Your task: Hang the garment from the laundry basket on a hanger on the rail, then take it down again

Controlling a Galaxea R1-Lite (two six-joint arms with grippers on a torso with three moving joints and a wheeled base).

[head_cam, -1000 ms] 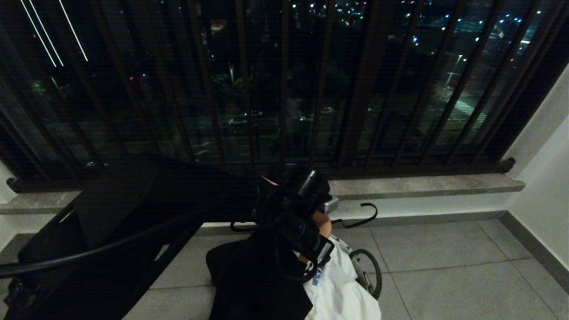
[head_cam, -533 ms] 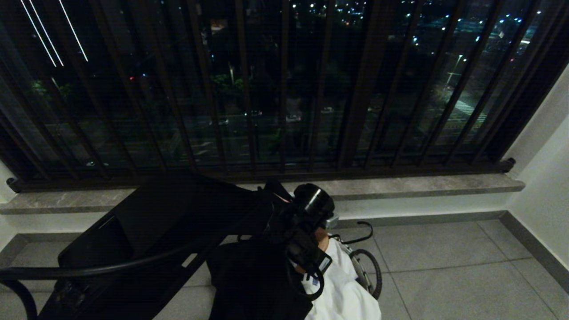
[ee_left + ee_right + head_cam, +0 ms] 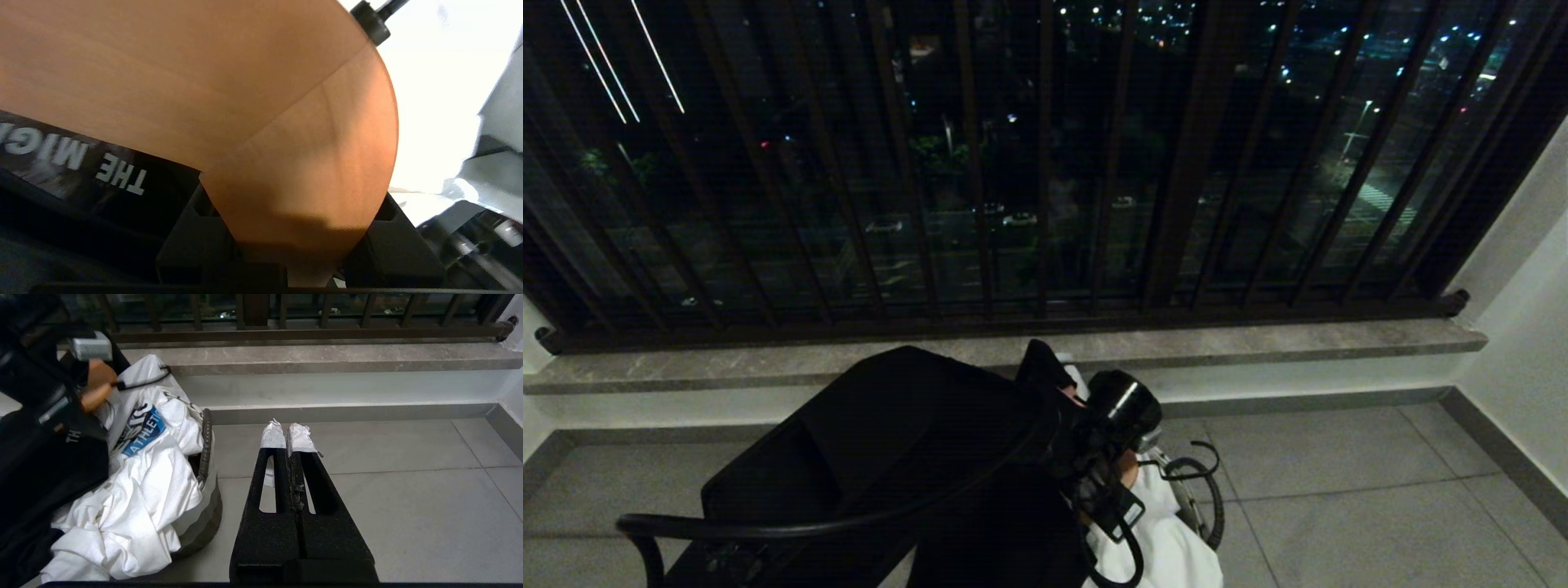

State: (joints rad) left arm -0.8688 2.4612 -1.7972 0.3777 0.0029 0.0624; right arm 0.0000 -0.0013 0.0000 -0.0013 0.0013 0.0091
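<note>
My left gripper point(image 3: 1117, 488) is shut on the middle of a wooden hanger point(image 3: 261, 102) with a black hook point(image 3: 1197, 466), low over the laundry basket point(image 3: 205, 524). A black garment point(image 3: 73, 163) with white lettering hangs against the hanger and spreads down the basket's left side point(image 3: 45, 469). A white garment point(image 3: 139, 490) with a blue patch fills the basket and spills over its rim. My right gripper point(image 3: 286, 435) is shut and empty, with white-wrapped tips, over the floor to the right of the basket. The rail is out of view.
A stone ledge point(image 3: 1298, 339) runs under the dark window bars point(image 3: 1176, 204) behind the basket. Grey floor tiles point(image 3: 1339, 506) stretch to the right up to a white wall point(image 3: 1527, 327). The basket's black loop handle point(image 3: 1215, 500) sticks out on its right side.
My left arm has come down and nearer in the head view, carrying the hanger lower over the basket. The hook has dropped with it. The right gripper has stayed put.
</note>
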